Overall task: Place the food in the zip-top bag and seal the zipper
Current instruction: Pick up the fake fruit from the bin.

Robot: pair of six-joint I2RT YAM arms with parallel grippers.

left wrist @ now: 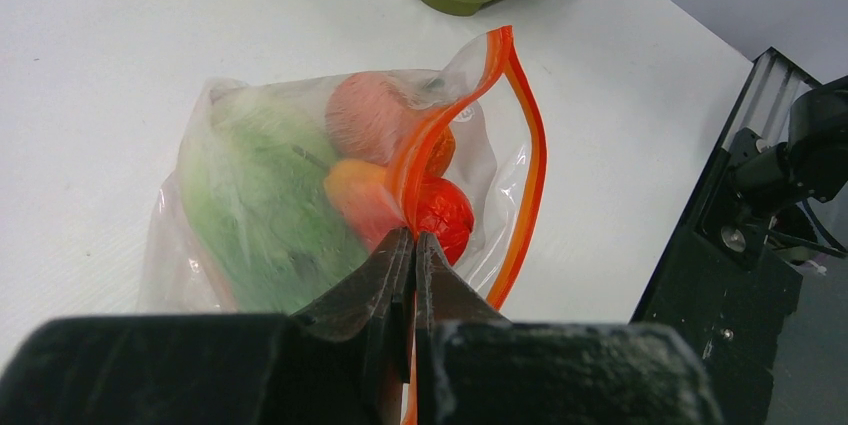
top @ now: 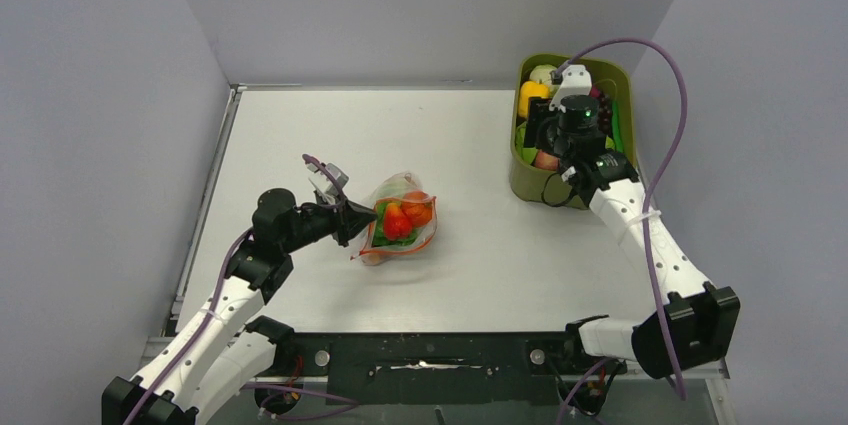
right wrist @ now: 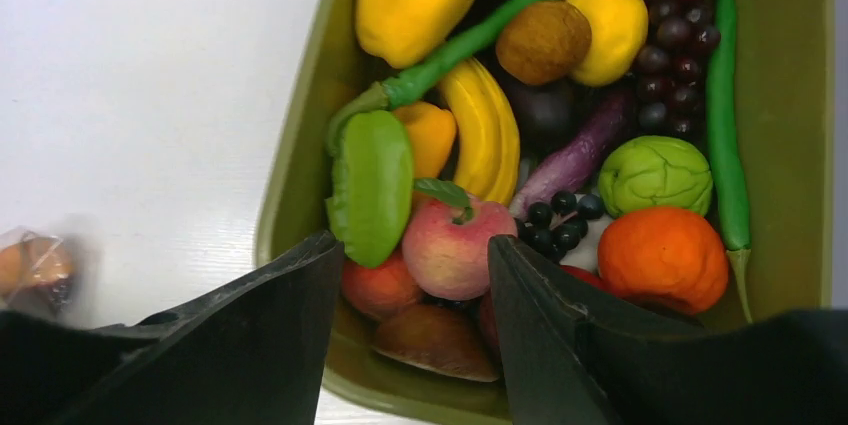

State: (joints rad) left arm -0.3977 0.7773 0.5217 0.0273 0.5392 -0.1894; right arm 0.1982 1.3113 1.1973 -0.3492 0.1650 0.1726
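Note:
The clear zip-top bag (top: 400, 217) lies mid-table with red, orange and green toy food inside (left wrist: 300, 185). Its orange-red zipper (left wrist: 530, 145) gapes open. My left gripper (top: 352, 220) is shut on the near zipper strip (left wrist: 412, 240), holding the bag's mouth up. My right gripper (top: 562, 140) is open and empty, hovering over the olive-green tub (top: 530, 180). In the right wrist view its jaws stand wide either side of a pink-red apple (right wrist: 455, 245), above it. More food fills the tub: green pepper (right wrist: 372, 185), banana (right wrist: 485, 130), orange (right wrist: 662, 257), grapes, lemon.
The tub (right wrist: 300, 165) stands at the back right by the wall. Walls close in the table on left, back and right. The black mounting rail (top: 430, 355) runs along the near edge.

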